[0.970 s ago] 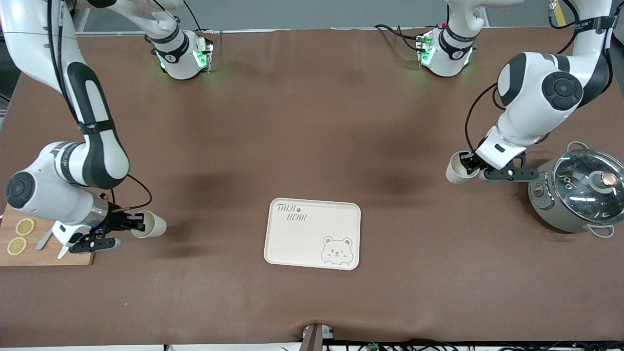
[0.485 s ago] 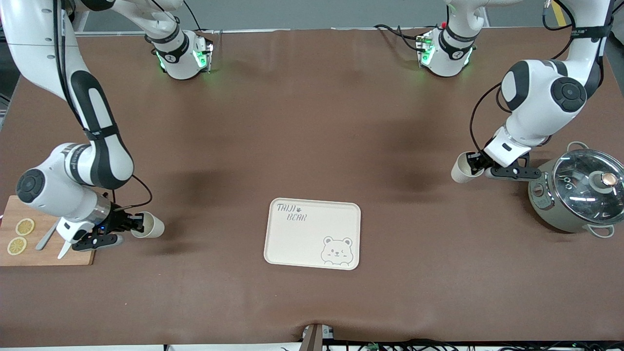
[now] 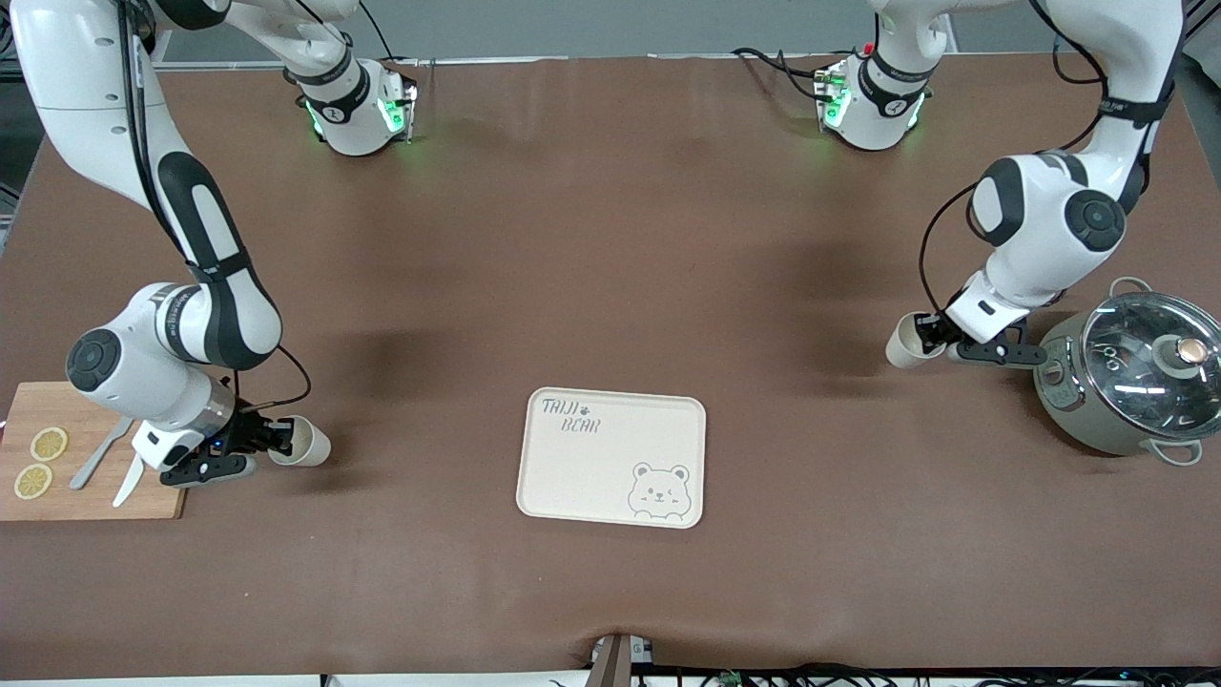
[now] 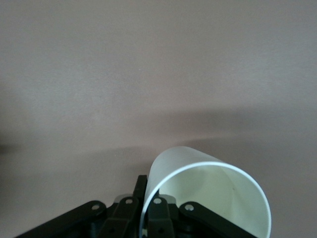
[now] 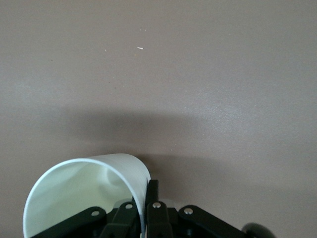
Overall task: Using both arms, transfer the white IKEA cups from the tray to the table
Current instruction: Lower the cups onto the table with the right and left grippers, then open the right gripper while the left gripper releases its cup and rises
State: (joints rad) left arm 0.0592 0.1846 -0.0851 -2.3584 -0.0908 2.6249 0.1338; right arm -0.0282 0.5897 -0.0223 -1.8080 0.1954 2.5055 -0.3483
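My left gripper is pinched on one white cup's rim, tilted over bare table beside the grey pot; my right gripper clamps the other cup by its rim, nr the cutting board; tray lies between.

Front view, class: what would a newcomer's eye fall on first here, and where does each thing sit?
Two white arms each hold a white cup by its rim: the right gripper with its cup beside the cutting board, the left gripper with its cup beside the grey pot. Between them, nearer the camera, lies the bear-printed tray, with nothing on it.
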